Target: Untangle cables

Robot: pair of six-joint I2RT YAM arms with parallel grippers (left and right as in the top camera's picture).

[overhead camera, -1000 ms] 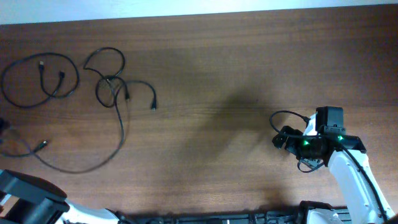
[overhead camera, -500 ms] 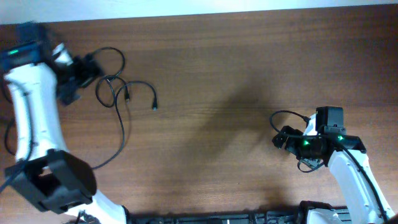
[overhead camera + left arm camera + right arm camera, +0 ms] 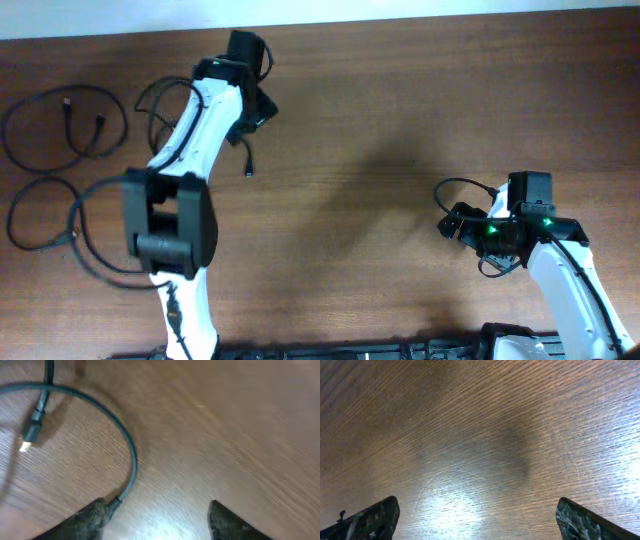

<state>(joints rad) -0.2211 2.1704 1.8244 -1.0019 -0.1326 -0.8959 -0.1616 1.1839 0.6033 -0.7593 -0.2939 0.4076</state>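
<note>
Cables (image 3: 124, 122) lie all in the left part of the table (image 3: 380, 130) in the overhead view. Nearest the bottom edge, at the lower left, one loop (image 3: 42, 182) lies flat, and a strand from it curves toward the left arm (image 3: 175, 220).

At the lower right, the right gripper (image 3: 450, 222) is over bare wood, well apart from every cable. In its wrist view the two fingers (image 3: 370, 520) stand at the bottom corners of the frame. The jaws are wide, with only wood between them.

Farther up, at the upper left, a second loop lies with two plug ends inside it. Just right of it, a tangle (image 3: 150, 90) is partly hidden by the left arm.

Farthest, in the upper middle, is the left gripper (image 3: 260, 110), beside the tangle. In its wrist view the jaws are wide and hold nothing. A cable (image 3: 131, 445) bends from the upper left of the frame down to the left finger (image 3: 92, 520). I cannot tell if it touches. A plug (image 3: 31, 432) lies at the left edge.
</note>
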